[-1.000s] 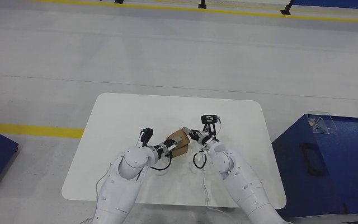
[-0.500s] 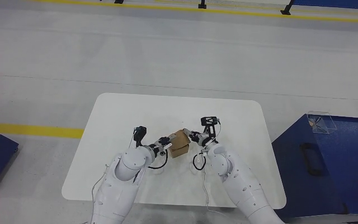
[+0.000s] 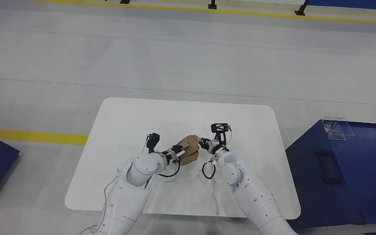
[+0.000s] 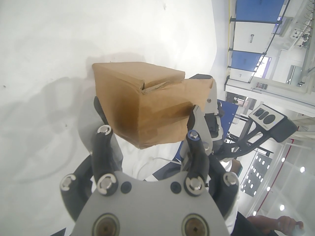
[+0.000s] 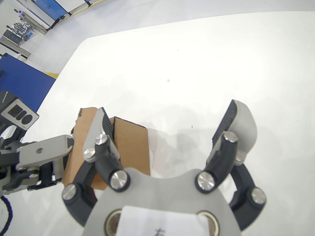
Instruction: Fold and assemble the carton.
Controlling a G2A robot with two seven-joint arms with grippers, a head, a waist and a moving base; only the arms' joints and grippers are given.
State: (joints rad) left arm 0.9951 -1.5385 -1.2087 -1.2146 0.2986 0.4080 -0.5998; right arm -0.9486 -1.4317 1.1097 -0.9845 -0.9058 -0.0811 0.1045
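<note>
The brown carton (image 3: 188,144) is in the middle of the white table (image 3: 247,188), and both arms meet at it. It looks like a small box now. One flap (image 4: 196,87) on its right side sticks out, and there is a little gap at a top corner where the flaps do not meet. I cannot tell if the carton sits flat on the table or is lifted a bit. The left gripper (image 3: 176,152) is at the near left side of the carton and has it between its part-open fingers, not yet closed on it. A dark finger (image 4: 98,105) is against one side, and a silver finger (image 4: 196,116) is at the other side. These fingers hide part of the carton's walls. The right gripper (image 5: 169,114) is at the right side of the carton, and its fingers are spread wide and hold nothing. One of its fingers (image 5: 103,126) lies against the carton near the raised flap and covers part of the top. Its other finger (image 5: 238,121) is well apart from the carton, over bare table. A black cable (image 3: 170,174) loops by the left arm, on the near side of the carton. To the right of the table stands a big blue cabinet (image 3: 329,176), with a clear plastic box (image 3: 336,127) on its far end. A yellow line (image 3: 41,137) runs on the grey floor to the left of the table. Another yellow line (image 3: 176,9) runs along the floor far away.
</note>
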